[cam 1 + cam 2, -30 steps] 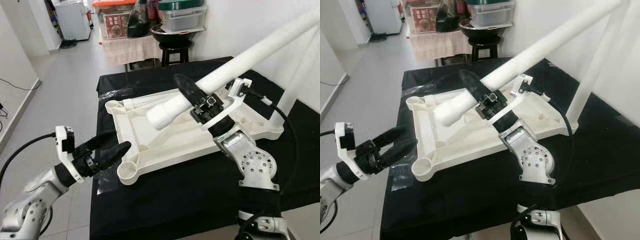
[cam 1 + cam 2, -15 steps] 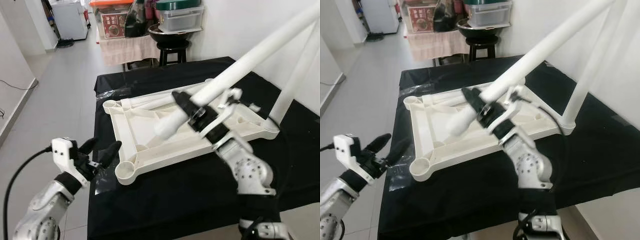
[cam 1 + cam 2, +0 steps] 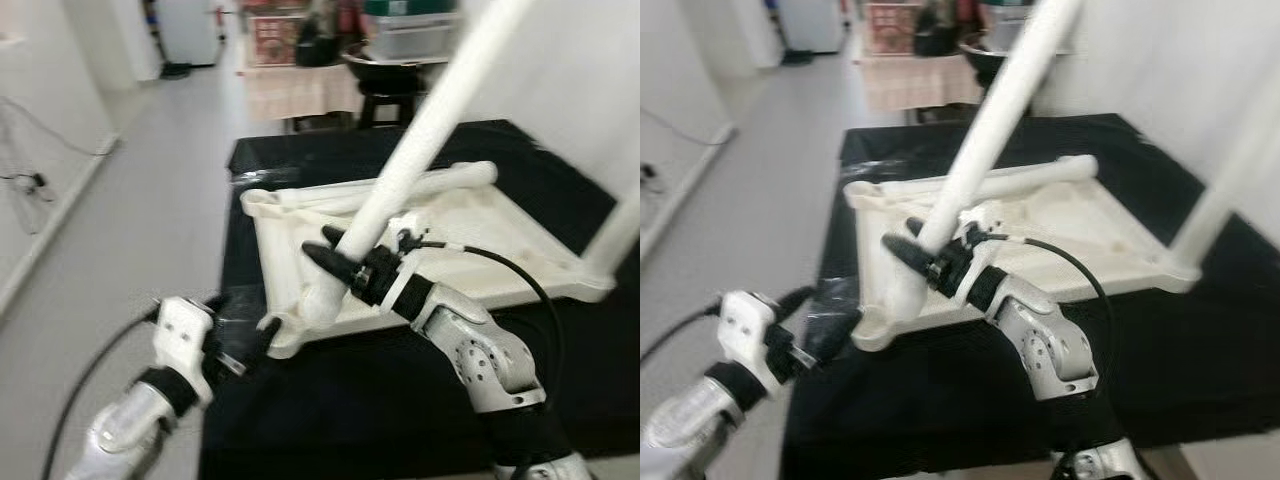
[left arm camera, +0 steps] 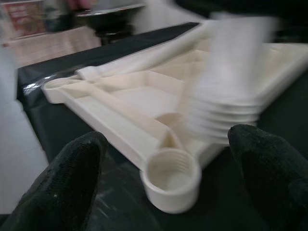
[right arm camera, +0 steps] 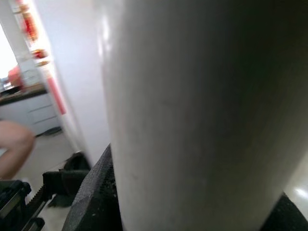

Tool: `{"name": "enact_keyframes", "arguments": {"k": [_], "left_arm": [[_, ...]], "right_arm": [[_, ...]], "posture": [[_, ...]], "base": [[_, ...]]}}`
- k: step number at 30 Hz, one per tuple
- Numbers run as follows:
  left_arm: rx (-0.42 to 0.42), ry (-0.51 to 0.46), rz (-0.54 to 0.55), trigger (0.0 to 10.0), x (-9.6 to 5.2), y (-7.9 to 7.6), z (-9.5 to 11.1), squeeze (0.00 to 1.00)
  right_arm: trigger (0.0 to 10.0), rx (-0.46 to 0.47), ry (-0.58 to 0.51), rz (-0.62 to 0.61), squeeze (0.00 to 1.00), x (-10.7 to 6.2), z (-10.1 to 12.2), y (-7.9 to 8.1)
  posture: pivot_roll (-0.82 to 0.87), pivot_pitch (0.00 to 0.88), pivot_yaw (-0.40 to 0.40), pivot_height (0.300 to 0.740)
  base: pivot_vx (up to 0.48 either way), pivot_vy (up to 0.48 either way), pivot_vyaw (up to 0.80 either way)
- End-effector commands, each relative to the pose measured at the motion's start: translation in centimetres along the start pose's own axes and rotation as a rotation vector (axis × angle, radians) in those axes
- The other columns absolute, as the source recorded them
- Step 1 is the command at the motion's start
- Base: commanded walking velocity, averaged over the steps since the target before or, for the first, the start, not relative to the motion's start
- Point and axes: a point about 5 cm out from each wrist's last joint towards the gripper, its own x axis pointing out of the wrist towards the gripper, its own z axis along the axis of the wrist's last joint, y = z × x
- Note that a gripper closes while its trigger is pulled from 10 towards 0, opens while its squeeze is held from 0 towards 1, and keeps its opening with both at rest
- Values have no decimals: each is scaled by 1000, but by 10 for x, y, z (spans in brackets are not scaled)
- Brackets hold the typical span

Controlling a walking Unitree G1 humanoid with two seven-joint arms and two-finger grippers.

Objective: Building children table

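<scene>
On the black table (image 3: 400,400), at 7 o'clock of the tabletop (image 3: 480,230): leg (image 3: 400,170) nearing socket (image 4: 171,175).
Head views: right gripper (image 3: 340,268) clamps leg; one leg (image 3: 615,235) fitted at 4 o'clock. Left wrist: left gripper (image 4: 168,185) spread, empty, flanking socket. Right wrist: leg close-up.

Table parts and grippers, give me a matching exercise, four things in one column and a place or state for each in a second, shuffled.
Things:
1. Table leg
2. Tabletop
3. Left gripper
4. Corner socket

States:
A. Open, near the tabletop's front corner
B. Lying upside down on the black cloth
C. Held by the right gripper
D. Round, with nothing in it

Pairs: 1-C, 2-B, 3-A, 4-D
</scene>
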Motion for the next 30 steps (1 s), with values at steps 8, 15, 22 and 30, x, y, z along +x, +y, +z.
{"name": "enact_keyframes", "arguments": {"k": [8,15,22,30], "left_arm": [[37,137,-86,10000,-15,-20,-15,0],[337,113,49,10000,-23,-12,-6,0],[296,89,51,10000,-28,-18,-2,0],[137,50,27,10000,-33,-28,3,0]], "right_arm": [[10000,-61,21,61,0,5,-4,0],[10000,-184,42,114,0,10,0,-9],[10000,-253,96,217,0,4,8,-19],[10000,-299,164,337,0,-3,20,-27]], "posture": [[33,38,27,740],[65,82,31,740],[70,122,34,740],[71,161,40,740]], "base": [[0,0,795],[0,0,223],[0,0,0],[0,0,0]]}}
